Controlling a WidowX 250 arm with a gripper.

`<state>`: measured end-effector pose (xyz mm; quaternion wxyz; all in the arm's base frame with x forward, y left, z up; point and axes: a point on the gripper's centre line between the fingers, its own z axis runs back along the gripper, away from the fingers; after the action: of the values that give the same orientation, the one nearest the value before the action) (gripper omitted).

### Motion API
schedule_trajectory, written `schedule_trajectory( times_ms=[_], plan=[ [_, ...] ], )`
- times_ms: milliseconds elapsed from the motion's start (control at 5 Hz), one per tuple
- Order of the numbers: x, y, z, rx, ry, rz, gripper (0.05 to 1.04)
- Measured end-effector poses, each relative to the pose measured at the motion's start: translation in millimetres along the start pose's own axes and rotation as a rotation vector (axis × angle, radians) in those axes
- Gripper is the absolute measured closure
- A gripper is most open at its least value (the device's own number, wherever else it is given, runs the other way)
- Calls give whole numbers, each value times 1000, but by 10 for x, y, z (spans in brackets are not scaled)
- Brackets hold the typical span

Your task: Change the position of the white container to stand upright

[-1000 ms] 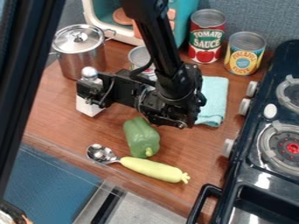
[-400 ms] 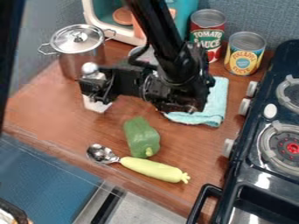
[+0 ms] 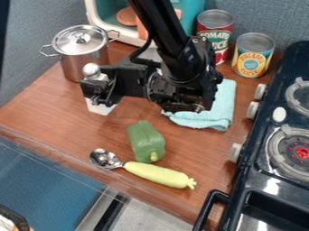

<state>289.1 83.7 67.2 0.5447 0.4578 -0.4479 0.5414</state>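
Note:
My gripper (image 3: 98,91) is at the left of the counter, in front of the steel pot, shut on the white container (image 3: 100,107). The container's silver rounded cap (image 3: 91,70) points up above the fingers, and its white body shows below them. It stands close to upright with a slight lean. Whether its base touches the counter, I cannot tell. The black fingers hide its middle.
Around the arm are a lidded steel pot (image 3: 83,52), a blue cloth (image 3: 220,106), two cans (image 3: 252,55) and a green pepper (image 3: 146,142). A spoon (image 3: 105,159) and yellow vegetable (image 3: 158,174) lie in front; a stove (image 3: 271,180) is right.
The gripper and white container have moved slightly up and to the right together, and the container's lean has changed a little. The dark shape at the left edge has shifted left.

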Motion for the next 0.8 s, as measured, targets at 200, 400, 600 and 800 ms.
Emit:
schedule_trajectory(
  times_ms=[200,400,600,800],
  plan=[
    [-28,-3,-7,-1,-7,-9,461],
    [-104,-4,-55,7,-19,-27,461],
    [-131,-13,-110,19,-17,-22,461],
    [-134,-21,-143,28,-14,-17,461]
  ],
)
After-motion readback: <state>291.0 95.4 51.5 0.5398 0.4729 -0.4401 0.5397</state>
